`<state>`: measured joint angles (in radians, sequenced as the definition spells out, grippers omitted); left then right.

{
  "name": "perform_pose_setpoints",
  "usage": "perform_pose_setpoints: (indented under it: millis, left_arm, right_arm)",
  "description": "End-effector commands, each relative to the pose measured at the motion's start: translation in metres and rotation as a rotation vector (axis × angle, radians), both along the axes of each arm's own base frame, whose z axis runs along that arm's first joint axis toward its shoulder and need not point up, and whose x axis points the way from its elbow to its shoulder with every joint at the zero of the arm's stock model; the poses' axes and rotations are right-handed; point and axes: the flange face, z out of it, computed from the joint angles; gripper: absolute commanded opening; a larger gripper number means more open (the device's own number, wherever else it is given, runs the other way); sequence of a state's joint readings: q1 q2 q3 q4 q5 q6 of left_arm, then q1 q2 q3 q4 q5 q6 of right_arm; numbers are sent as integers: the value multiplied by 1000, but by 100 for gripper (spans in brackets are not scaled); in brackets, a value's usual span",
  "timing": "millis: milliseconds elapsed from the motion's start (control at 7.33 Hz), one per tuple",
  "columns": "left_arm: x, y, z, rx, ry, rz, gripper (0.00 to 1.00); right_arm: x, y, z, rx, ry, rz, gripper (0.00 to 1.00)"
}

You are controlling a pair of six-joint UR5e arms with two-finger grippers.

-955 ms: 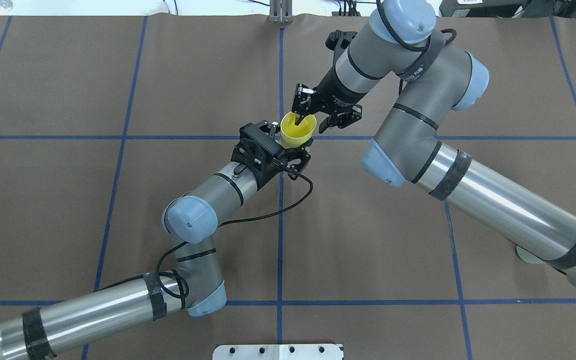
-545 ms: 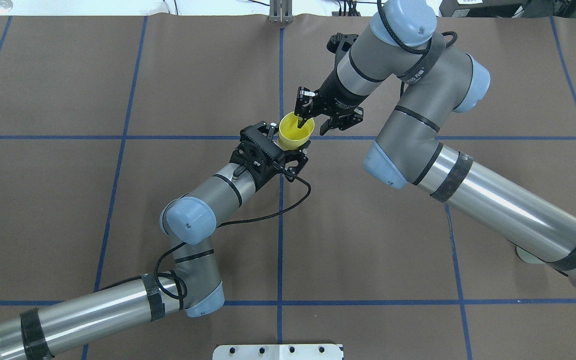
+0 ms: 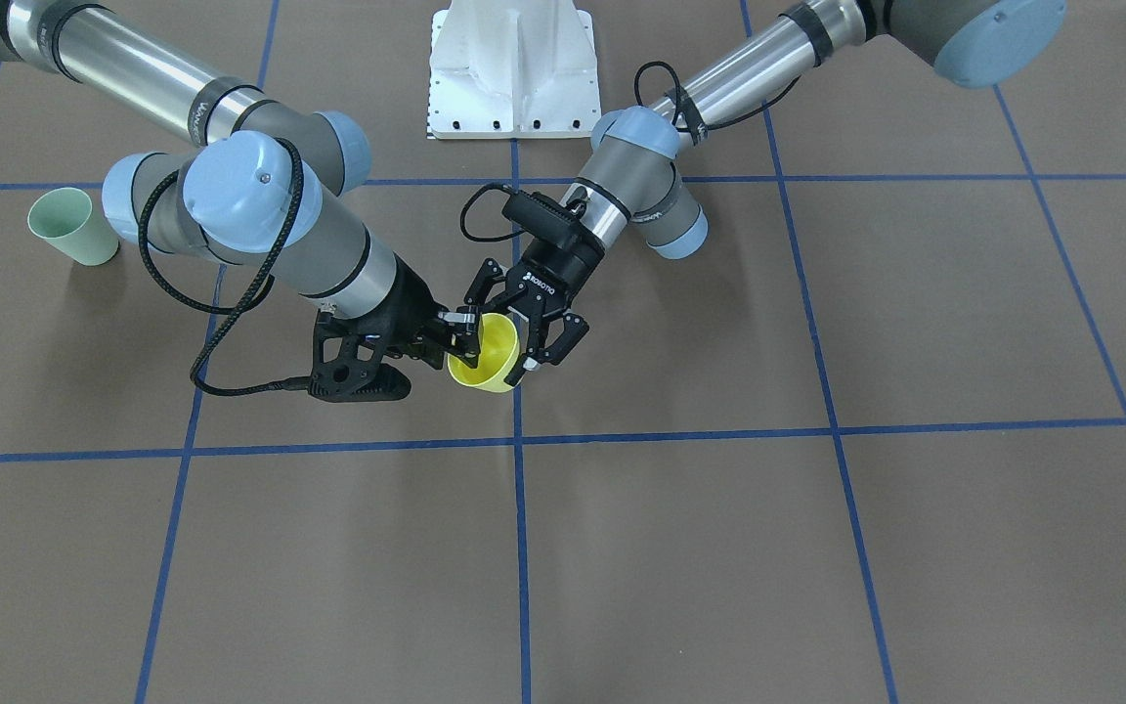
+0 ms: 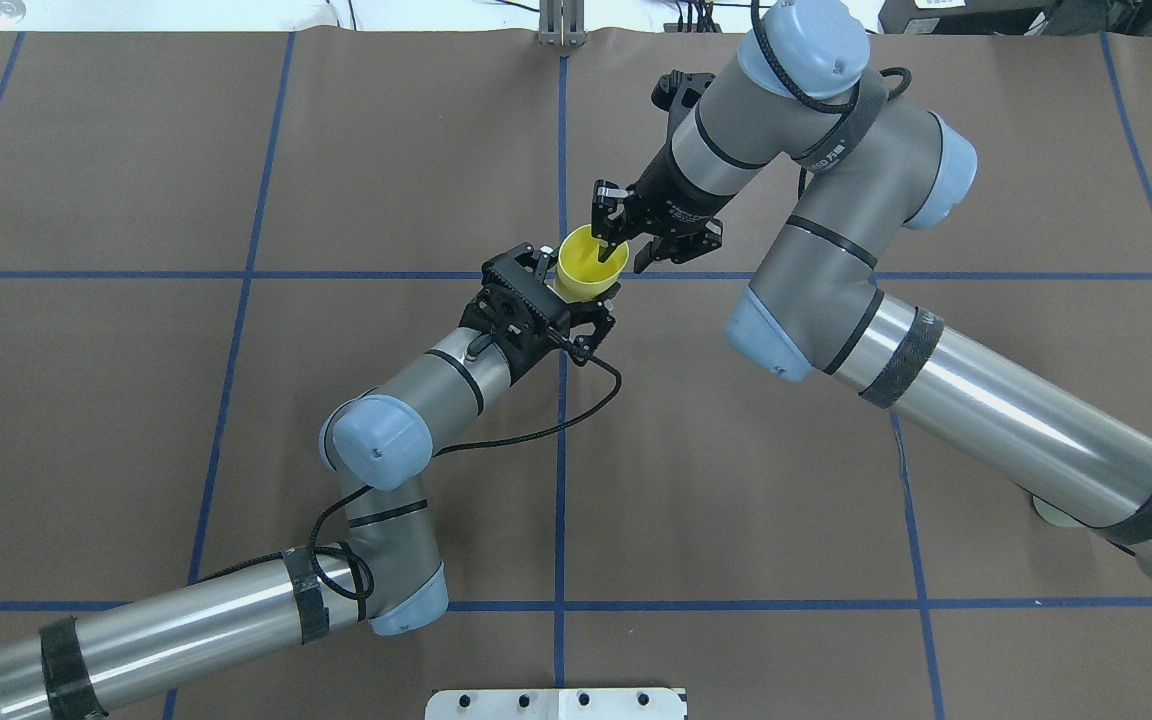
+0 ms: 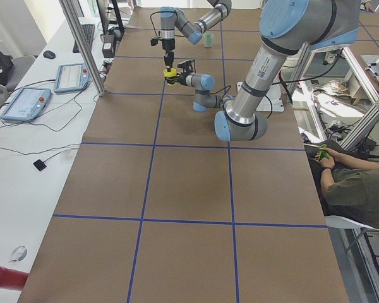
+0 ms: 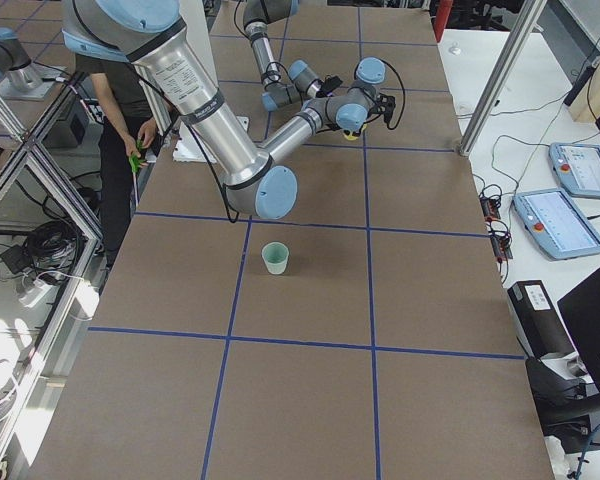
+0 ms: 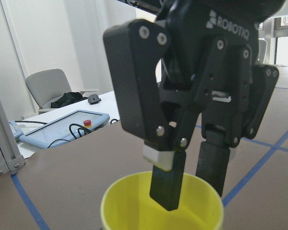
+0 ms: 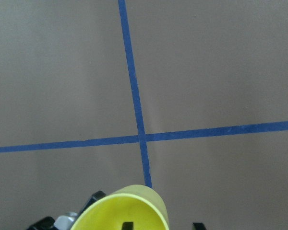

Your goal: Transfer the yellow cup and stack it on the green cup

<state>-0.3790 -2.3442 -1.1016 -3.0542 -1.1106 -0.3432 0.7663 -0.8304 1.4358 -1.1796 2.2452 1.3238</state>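
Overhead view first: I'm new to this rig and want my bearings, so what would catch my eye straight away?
A bright yellow cup hangs above the middle of the table, gripped around its lower body by the left pincer. The right pincer straddles its rim from above, open. Far off on the robot's right side, a pale green cup stands upright and alone.

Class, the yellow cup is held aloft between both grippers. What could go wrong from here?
1. The right gripper only straddles the rim of the yellow cup, jaws apart; if the left gripper releases first, the cup may drop.
2. A rim pinch may let the cup tilt, spoiling its seating on the distant green cup.
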Motion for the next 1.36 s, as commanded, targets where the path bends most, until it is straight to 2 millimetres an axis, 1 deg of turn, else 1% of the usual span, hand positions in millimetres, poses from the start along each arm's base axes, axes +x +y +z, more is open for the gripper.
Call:
perform_pose_setpoints:
  millis: [0,136,273,409,545,682,818,955,1227]
  left_arm:
    - [0,0,1,16,-21,-5,57]
    - [0,0,1,17,-21,-5,57]
    - [1,1,3,15,-22,-3,57]
    - [0,1,2,16,-21,-3,59]
    - [2,4,3,13,-20,2,63]
    - [2,5,2,14,-17,3,71]
    - [2,5,2,14,-17,3,98]
    - [2,5,1,14,-11,4,99]
    - [2,7,0,15,-5,7,100]
  right_arm:
    - [0,0,1,0,1,0,38]
    - [-1,1,1,0,1,-2,31]
    - [-1,1,3,-4,3,-1,22]
    - [-1,1,3,-2,3,-2,10]
    - [-1,1,2,-1,2,-2,0]
    - [-1,1,2,-3,2,-1,0]
    - [-1,2,2,-2,2,-3,0]
    - [2,4,2,0,-3,-5,0]
    - [13,16,22,-9,1,-12,0]
